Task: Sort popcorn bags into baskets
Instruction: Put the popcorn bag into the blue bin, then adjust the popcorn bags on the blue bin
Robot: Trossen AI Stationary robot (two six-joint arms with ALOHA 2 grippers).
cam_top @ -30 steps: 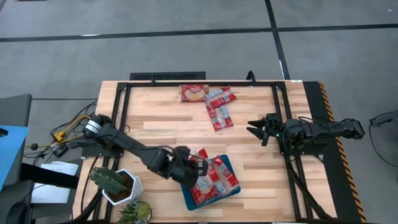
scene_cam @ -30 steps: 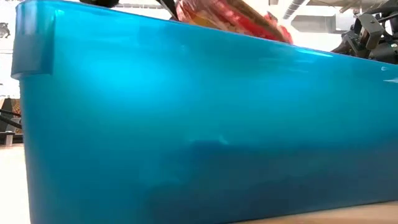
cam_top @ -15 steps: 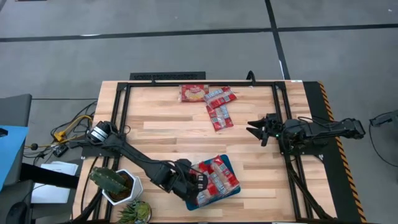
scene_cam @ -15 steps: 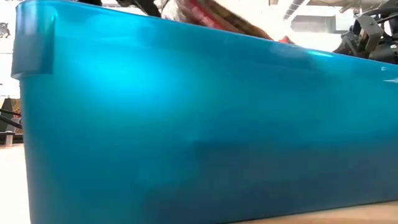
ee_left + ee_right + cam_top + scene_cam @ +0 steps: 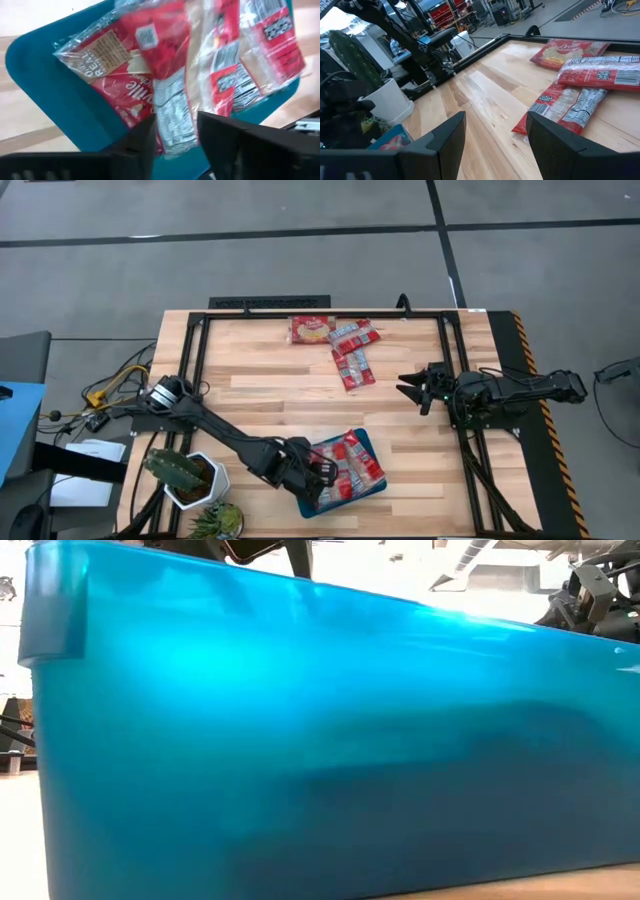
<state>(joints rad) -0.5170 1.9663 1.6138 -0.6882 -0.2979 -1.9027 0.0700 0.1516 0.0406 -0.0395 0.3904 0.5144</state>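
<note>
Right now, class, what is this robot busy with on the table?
It is sorting popcorn bags into a teal tray. The left hand is over the tray's near-left end, its fingers open above the red bags piled inside. Three more bags lie at the table's far edge. The right hand waits open at the right side.

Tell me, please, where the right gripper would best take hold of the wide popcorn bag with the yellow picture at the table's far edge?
Probably from above, at the free left edge of the wide popcorn bag: it lies flat, and a narrower packet crowds its right side. The right gripper waits open nearby.
</note>
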